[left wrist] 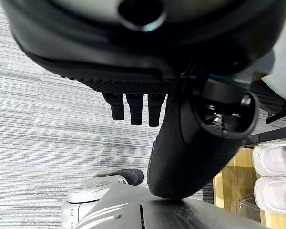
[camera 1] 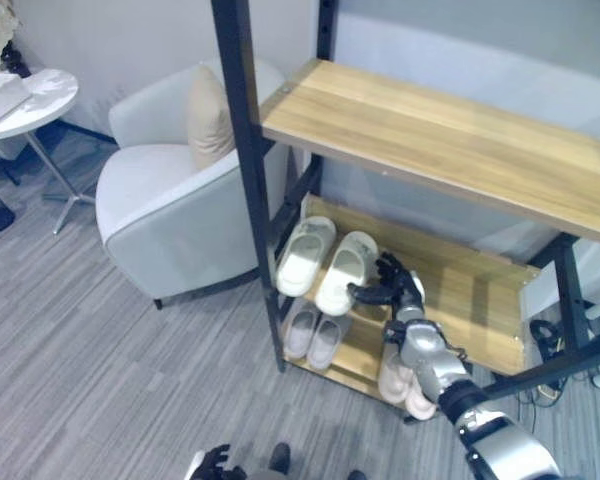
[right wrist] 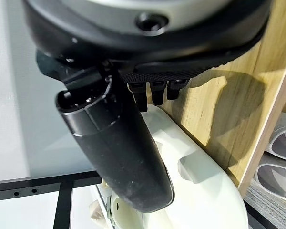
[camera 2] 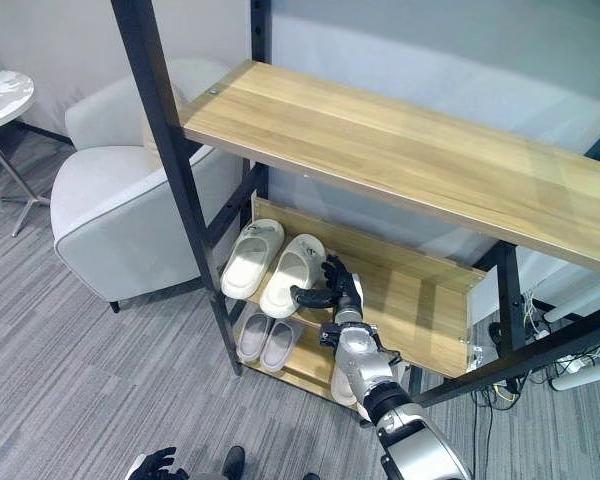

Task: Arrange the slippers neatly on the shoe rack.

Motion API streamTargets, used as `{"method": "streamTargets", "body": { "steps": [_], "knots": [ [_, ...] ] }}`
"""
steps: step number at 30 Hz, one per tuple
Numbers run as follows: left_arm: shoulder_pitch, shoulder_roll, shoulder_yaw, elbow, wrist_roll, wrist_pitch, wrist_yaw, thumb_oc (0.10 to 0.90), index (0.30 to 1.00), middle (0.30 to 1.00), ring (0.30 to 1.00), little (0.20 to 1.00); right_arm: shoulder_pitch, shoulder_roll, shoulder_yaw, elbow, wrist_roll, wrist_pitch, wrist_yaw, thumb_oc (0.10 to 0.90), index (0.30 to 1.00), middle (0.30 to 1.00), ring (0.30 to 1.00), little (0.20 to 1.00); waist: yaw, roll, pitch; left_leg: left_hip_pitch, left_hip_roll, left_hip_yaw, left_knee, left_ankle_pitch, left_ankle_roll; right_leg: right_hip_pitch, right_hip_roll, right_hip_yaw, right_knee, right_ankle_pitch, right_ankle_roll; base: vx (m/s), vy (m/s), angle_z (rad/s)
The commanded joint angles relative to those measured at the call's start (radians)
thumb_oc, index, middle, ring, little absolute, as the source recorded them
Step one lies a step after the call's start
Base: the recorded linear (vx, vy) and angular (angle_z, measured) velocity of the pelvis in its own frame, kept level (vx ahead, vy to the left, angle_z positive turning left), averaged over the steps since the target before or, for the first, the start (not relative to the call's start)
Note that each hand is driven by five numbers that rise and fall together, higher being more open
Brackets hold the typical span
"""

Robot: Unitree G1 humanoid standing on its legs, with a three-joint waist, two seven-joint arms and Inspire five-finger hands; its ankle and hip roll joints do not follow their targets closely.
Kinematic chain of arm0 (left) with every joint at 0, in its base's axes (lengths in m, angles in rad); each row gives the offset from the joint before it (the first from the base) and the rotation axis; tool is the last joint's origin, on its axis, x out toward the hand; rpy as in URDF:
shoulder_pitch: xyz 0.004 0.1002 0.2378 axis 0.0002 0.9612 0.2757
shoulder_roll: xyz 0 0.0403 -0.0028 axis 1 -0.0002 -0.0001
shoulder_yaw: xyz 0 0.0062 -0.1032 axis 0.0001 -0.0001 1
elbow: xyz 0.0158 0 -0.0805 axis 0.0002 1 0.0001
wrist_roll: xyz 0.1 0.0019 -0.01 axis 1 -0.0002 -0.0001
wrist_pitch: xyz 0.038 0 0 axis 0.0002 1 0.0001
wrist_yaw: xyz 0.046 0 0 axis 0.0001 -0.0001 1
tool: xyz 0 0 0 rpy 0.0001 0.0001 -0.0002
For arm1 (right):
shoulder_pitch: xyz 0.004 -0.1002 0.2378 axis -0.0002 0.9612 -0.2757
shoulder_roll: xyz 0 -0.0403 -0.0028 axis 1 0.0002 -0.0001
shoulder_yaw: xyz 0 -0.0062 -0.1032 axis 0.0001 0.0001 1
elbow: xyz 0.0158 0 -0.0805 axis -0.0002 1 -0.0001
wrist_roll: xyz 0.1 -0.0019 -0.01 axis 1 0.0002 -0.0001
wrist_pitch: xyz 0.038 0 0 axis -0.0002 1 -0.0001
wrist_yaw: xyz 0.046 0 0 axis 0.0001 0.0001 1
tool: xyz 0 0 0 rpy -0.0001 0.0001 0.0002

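A pair of cream slippers stands side by side at the left end of the rack's middle shelf, the left one beside the right one. My right hand is open at the right slipper's outer side, level with its heel. Its thumb reaches across to that slipper, which shows close under the thumb in the right wrist view. A pale grey pair lies on the bottom shelf, and a pinkish pair sits partly hidden under my right forearm. My left hand hangs low over the floor, fingers relaxed.
The rack's black front post rises just left of the cream pair. A bare wooden top shelf overhangs the middle one. A white armchair with a cushion stands left of the rack, and a round side table is beyond it.
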State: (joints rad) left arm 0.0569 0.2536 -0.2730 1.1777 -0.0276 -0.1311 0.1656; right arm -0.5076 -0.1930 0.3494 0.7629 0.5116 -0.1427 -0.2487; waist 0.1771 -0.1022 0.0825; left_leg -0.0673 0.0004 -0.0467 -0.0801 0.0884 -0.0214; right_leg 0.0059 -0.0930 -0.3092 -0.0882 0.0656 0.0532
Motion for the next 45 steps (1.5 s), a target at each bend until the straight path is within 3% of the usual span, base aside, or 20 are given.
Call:
{"method": "streamTargets", "body": {
  "steps": [1,14,23,28,31,37,40,45],
  "knots": [
    [-0.017,-0.061,-0.085,0.076,0.019,-0.01,-0.005,0.8,0.9,0.9,0.9,0.9,-0.134,0.021,0.003,0.005,-0.024,-0.054,0.024,0.8,0.9,0.9,0.9,0.9,0.04,0.001,0.003,0.069,0.034,-0.002,-0.007,-0.143,-0.035,0.035,-0.03,0.002,0.004,-0.069,0.067,0.0,0.0,0.0],
    [-0.019,-0.068,-0.098,0.083,0.006,-0.008,0.01,0.8,0.9,0.9,0.9,0.9,-0.191,0.049,0.006,0.064,-0.028,-0.052,0.004,0.8,0.9,0.9,0.9,0.9,0.05,0.006,-0.001,0.065,0.038,-0.01,-0.007,-0.136,-0.041,0.036,-0.027,-0.009,0.002,-0.069,0.064,0.0,0.0,0.0],
    [-0.02,-0.067,-0.08,0.086,0.006,-0.007,0.014,0.8,0.9,0.9,0.9,0.9,-0.169,-0.001,0.003,0.0,-0.097,-0.05,-0.013,0.8,0.9,0.9,0.9,0.9,0.041,0.006,-0.004,0.063,0.038,-0.013,-0.007,-0.133,-0.042,0.038,-0.028,-0.016,0.004,-0.069,0.064,0.0,0.0,0.0],
    [-0.016,-0.075,-0.055,0.094,0.019,-0.002,0.01,0.8,0.9,0.9,0.9,0.9,-0.087,-0.074,-0.001,-0.144,-0.21,-0.053,-0.023,0.8,0.9,0.9,0.9,0.9,0.02,0.011,-0.009,0.065,0.038,-0.011,-0.007,-0.135,-0.042,0.039,-0.031,-0.017,0.005,-0.068,0.066,0.0,0.0,0.0],
    [-0.022,-0.079,-0.016,0.093,0.031,0.001,0.006,0.8,0.9,0.9,0.9,0.9,0.024,-0.147,-0.041,-0.32,-0.28,-0.055,-0.009,0.8,0.9,0.9,0.9,0.9,-0.005,0.02,-0.012,0.068,0.037,-0.004,-0.007,-0.137,-0.042,0.04,-0.033,-0.013,0.006,-0.069,0.068,0.0,0.001,0.02],
    [-0.025,-0.081,0.02,0.084,0.049,-0.002,-0.013,0.8,0.9,0.9,0.9,0.9,0.215,-0.251,-0.125,-0.596,-0.286,-0.081,0.065,0.8,0.9,0.9,0.9,0.9,-0.045,0.034,-0.018,0.071,0.035,0.005,-0.007,-0.138,-0.044,0.038,-0.038,-0.008,0.009,-0.068,0.071,0.0,-0.002,0.0],
    [-0.019,-0.085,0.03,0.079,0.064,-0.007,-0.034,0.8,0.9,0.9,0.9,0.9,0.351,-0.312,-0.175,-0.758,-0.238,-0.097,0.16,0.8,0.9,0.9,0.9,0.9,-0.076,0.044,-0.026,0.075,0.036,0.014,-0.007,-0.138,-0.045,0.036,-0.039,-0.002,0.01,-0.068,0.072,-0.01,-0.03,-0.06],
    [-0.024,-0.092,0.036,0.076,0.08,-0.015,-0.063,0.8,0.9,0.9,0.9,0.9,0.471,-0.371,-0.202,-0.871,-0.238,-0.115,0.246,0.8,0.9,0.9,0.9,0.9,-0.11,0.051,-0.032,0.078,0.036,0.027,-0.007,-0.136,-0.049,0.036,-0.039,0.005,0.012,-0.069,0.072,-0.01,-0.04,-0.09]
  ]
}}
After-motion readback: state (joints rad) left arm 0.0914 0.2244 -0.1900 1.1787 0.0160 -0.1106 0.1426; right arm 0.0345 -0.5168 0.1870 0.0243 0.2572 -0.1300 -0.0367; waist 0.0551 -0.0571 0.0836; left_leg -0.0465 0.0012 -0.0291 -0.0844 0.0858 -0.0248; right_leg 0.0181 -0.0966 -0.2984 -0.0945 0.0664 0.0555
